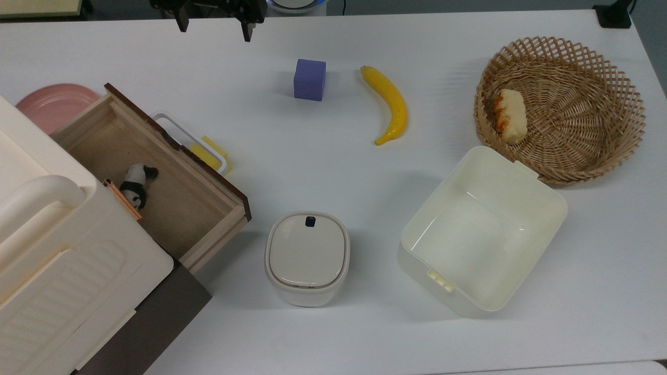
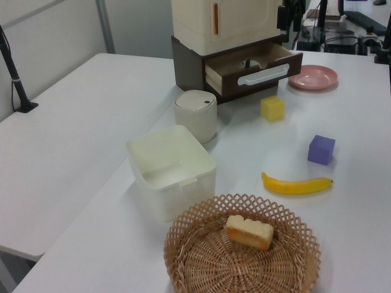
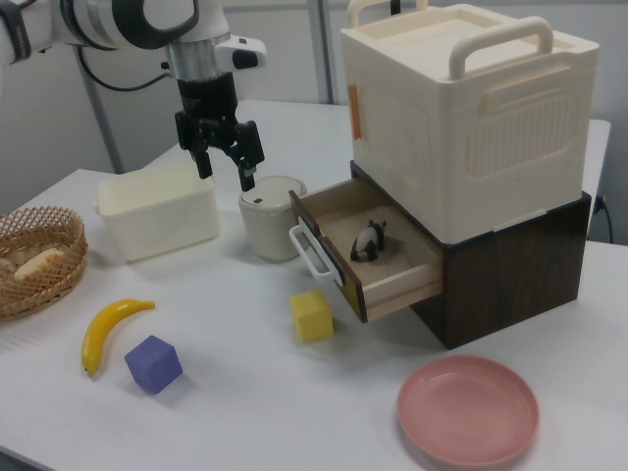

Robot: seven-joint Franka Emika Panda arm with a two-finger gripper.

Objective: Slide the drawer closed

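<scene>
A matt, pale raw-wood interior and a dark brown wood-grain front panel are shown on the shallow rectangular drawer (image 1: 172,192), which is fitted with a smooth white plastic loop handle (image 3: 310,250). Smooth, slightly glossy plastic is seen on the large cream handled box (image 3: 471,118) and the open cream rectangular bin (image 1: 482,232). Rough woven wicker is shown by the round tan basket (image 1: 568,99).

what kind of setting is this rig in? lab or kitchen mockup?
Most likely a robotics lab bench, not a kitchen. A robot arm's gripper hangs over a plain white table laid out with test props: a purple block, a banana and an open drawer. Cables and equipment sit at the table's edges.
</scene>
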